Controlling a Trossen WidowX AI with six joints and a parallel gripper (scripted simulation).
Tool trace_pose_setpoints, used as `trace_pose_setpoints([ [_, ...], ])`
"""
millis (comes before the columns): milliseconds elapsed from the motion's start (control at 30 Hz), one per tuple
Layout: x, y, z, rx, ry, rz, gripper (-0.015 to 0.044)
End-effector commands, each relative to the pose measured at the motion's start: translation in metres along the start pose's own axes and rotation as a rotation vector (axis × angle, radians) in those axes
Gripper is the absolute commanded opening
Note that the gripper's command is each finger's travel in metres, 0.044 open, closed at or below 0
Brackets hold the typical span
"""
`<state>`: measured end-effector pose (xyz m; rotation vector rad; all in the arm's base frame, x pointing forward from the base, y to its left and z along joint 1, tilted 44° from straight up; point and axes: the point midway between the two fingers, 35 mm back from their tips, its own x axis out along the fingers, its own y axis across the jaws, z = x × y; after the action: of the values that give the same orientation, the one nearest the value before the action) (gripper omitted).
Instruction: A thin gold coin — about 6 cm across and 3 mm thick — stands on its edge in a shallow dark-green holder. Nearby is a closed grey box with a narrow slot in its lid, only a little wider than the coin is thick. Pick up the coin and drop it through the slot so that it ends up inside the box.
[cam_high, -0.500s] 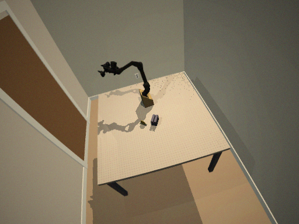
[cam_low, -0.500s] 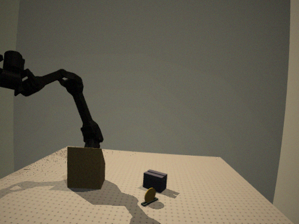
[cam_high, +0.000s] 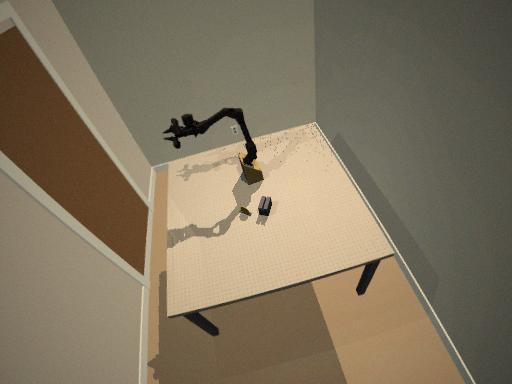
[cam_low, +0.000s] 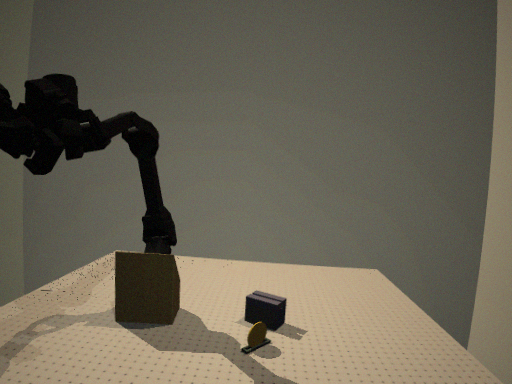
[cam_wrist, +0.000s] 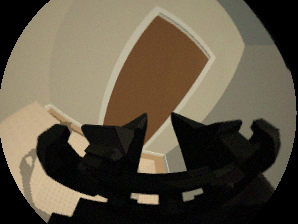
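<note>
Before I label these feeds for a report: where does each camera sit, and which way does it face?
Top: high up, looking down on the table, with the whole arm.
Exterior: table height, facing coin, box and arm.
Wrist: on the gripper, jaws partly closed on nothing, facing a brown panel.
Top and exterior share coin, box and arm.

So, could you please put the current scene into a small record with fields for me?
coin: thin gold disc, upright on its edge in the shallow dark-green holder
box: closed grey box with a slotted lid, just behind the coin, apart from it
arm base: tan block on the pale dotted table top
end effector: black parallel-jaw end effector, raised high, far from the coin, partly open with nothing between the fingers
task stage: coin not yet picked up
</note>
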<state>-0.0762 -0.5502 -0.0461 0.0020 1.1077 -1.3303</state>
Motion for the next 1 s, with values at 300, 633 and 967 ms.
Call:
trace_pose_setpoints([
  [300, -0.064, 0.211, 0.048, -0.375, -0.015, 0.55, 0.0161],
  [633, -0.158, 0.341, 0.04, -0.764, -0.05, 0.962, 0.0161],
  [967, -0.293, 0.433, -0.009, -1.179, -0.07, 1.427, 0.0161],
])
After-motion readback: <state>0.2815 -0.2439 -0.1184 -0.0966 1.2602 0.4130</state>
